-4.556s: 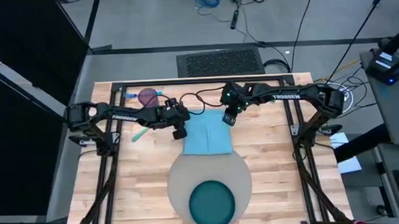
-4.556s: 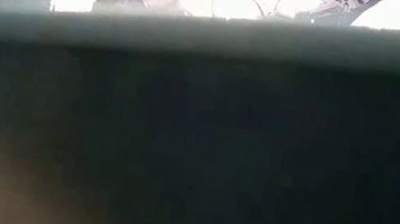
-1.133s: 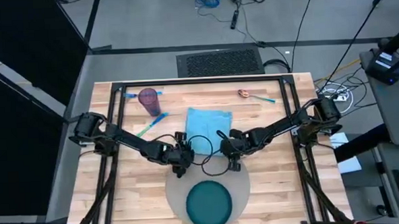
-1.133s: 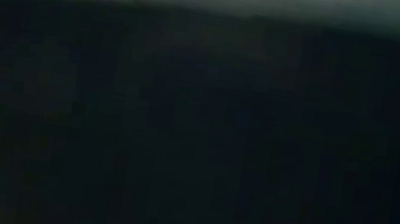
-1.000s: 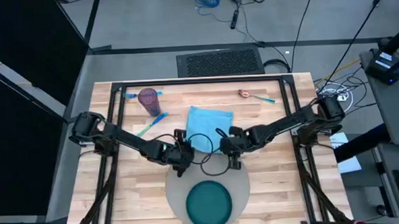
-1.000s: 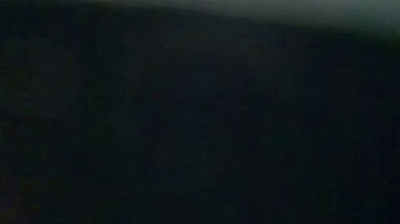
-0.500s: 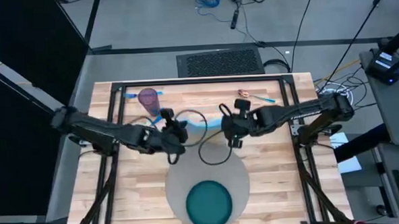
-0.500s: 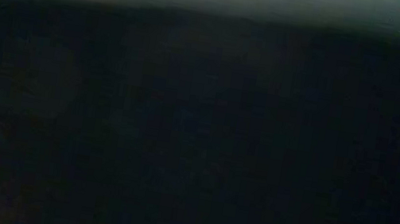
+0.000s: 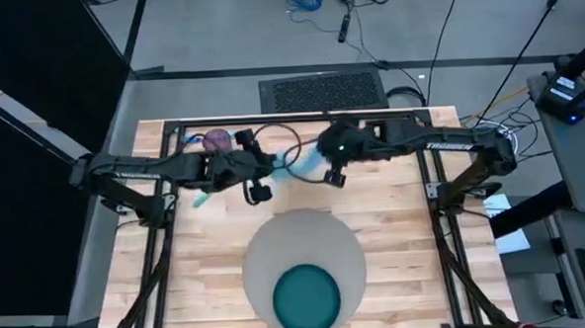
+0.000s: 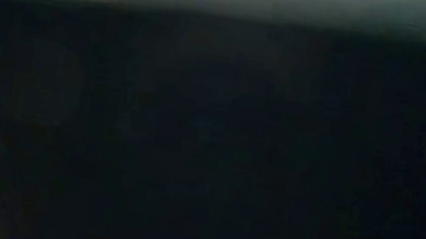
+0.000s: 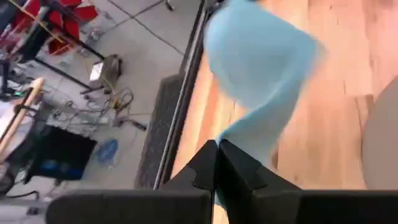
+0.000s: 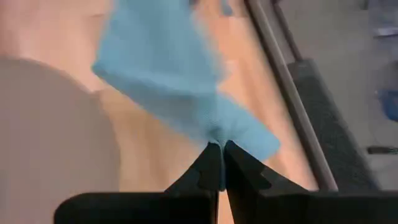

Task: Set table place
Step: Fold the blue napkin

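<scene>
Placemat point(image 9: 302, 245): flat round grey, teal plate point(image 9: 305, 296) atop.

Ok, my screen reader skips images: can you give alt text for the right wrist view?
The right gripper, fingers shut, pinches a light blue napkin that hangs lifted above the wooden table. The grey placemat shows at one side.

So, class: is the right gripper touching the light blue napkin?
Touching. The right wrist view shows the right gripper with its fingers closed on a pinched corner of the napkin.
</scene>
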Controlling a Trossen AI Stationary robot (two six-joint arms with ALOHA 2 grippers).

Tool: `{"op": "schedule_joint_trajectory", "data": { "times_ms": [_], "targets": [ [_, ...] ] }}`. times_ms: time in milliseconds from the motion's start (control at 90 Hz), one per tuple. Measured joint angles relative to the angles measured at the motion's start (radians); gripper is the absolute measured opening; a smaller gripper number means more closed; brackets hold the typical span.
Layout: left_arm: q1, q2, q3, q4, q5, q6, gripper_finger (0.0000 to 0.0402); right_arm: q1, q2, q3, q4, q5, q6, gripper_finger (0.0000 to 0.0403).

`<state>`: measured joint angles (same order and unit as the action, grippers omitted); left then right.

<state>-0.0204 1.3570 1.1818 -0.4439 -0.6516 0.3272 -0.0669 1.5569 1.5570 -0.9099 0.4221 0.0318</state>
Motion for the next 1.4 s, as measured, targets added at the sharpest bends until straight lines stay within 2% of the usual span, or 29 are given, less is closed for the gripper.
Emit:
{"op": "schedule_joint_trajectory", "data": {
  "times_ms": [44,111,144,178,233,267,333,478,678,922,989,1167,1400],
  "targets": [
    [0.003,0.005,0.006,-0.016,-0.015,0.005,0.0000,-0.001,0.001,0.000,-0.013,0.014,0.002,0.0000],
    [0.008,0.006,0.012,-0.069,0.112,-0.002,0.0000,-0.018,0.002,0.000,-0.027,-0.140,-0.004,0.0000],
    [0.007,0.008,0.007,-0.068,0.130,-0.007,0.0000,-0.021,0.006,0.000,-0.028,-0.173,-0.009,0.0000],
    [0.005,0.014,0.002,-0.055,0.085,-0.002,0.0000,-0.013,0.015,0.000,-0.018,-0.129,-0.012,0.0000],
    [0.010,0.026,0.005,-0.027,-0.021,0.030,0.0000,-0.001,0.028,0.000,0.017,0.009,-0.011,0.0000],
    [0.023,0.030,0.009,-0.029,-0.061,0.050,0.0000,-0.005,0.031,0.000,0.019,0.039,-0.013,0.0000],
    [0.052,0.031,0.014,-0.046,-0.052,0.046,0.0000,-0.033,0.026,0.000,0.005,0.002,-0.005,0.0000],
    [0.064,0.031,0.014,-0.120,0.050,-0.022,0.0000,-0.030,0.027,0.000,-0.058,-0.060,0.031,0.0000],
    [0.089,0.031,0.014,-0.075,0.047,0.041,0.0000,-0.085,0.027,0.000,-0.032,-0.042,-0.007,0.0000],
    [0.187,0.031,0.014,-0.010,0.060,0.125,0.0000,-0.197,0.026,0.000,0.074,-0.061,-0.099,0.0000],
    [0.206,0.031,0.014,-0.010,0.079,0.124,0.0000,-0.209,0.026,0.000,0.081,-0.096,-0.100,0.0000],
    [0.174,0.031,0.014,-0.077,0.155,0.064,0.0000,-0.171,0.026,-0.002,-0.007,-0.127,-0.056,0.0000],
    [0.045,0.048,-0.068,-0.117,0.258,-0.087,0.0000,-0.030,0.025,-0.114,-0.048,-0.171,0.076,0.0000]
  ]
}}
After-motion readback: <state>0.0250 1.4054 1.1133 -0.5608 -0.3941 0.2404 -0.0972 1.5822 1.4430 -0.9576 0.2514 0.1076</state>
